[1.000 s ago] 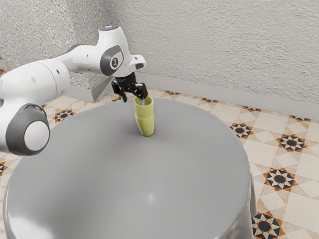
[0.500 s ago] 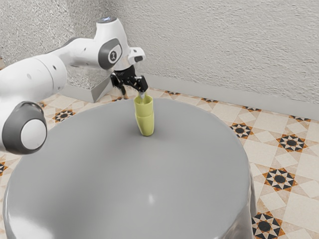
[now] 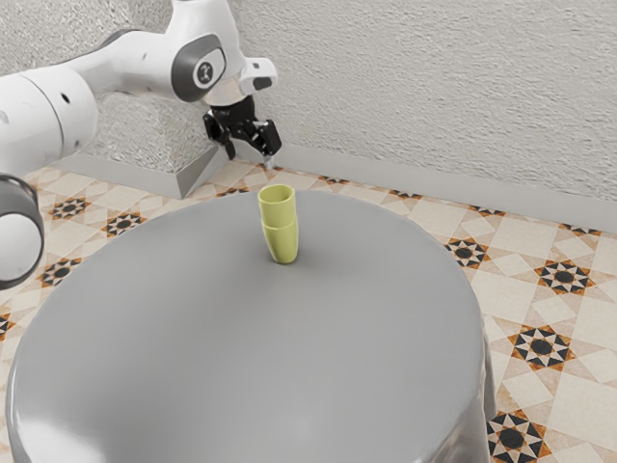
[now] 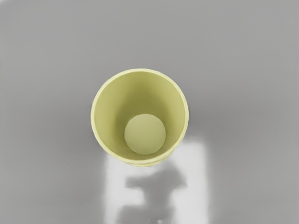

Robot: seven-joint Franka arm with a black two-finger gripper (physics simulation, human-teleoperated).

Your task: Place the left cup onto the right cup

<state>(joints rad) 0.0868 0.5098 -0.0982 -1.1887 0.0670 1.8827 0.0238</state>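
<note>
Grey, rough plaster covers the wall (image 3: 434,77) behind the scene, and a patterned tile floor (image 3: 540,289) of cream, orange and black runs along its foot. In front stands a round table (image 3: 289,386) with a smooth grey top that catches a soft sheen. The white arm (image 3: 116,68) enters from the exterior view's upper left and bends above the table's far edge.

Two yellow-green cups stand as one stack on the far part of the tabletop. The lower cup (image 3: 283,247) rests upright on the surface, and the upper cup (image 3: 277,204) is nested in its mouth, its rim and a short band of wall showing above it.

The black gripper (image 3: 249,150) hangs in the air above the stack, towards the exterior view's left, clear of the upper rim. Its fingers are spread apart with nothing between them.

The wrist view looks straight down into the upper cup (image 4: 140,116), with its round bottom visible and grey table (image 4: 46,46) all round it.
</note>
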